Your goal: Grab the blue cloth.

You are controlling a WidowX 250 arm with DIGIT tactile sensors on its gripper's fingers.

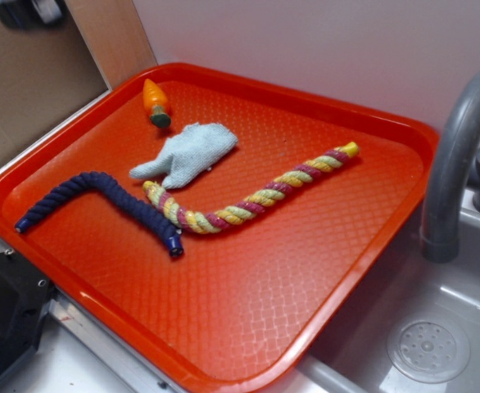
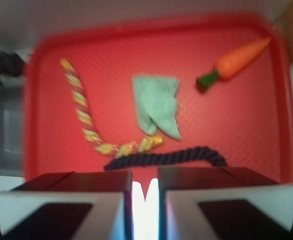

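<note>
Four items on red tray (image 1: 322, 270) | exterior: blue cloth (image 1: 187, 151) mid-tray, just beyond yellow-red rope (image 1: 252, 196), navy rope (image 1: 101, 201) left, toy carrot (image 1: 156, 102) far | wrist: gripper (image 2: 145, 195) high above, fingers (image 2: 76, 195) nearly together, pinching nothing; blue cloth (image 2: 156, 102) central, carrot (image 2: 236, 60) right.

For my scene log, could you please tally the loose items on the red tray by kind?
Ropes: 2, navy rope and yellow-and-red rope
Cloths: 1, blue cloth
Toy carrots: 1, carrot
Total: 4
</note>
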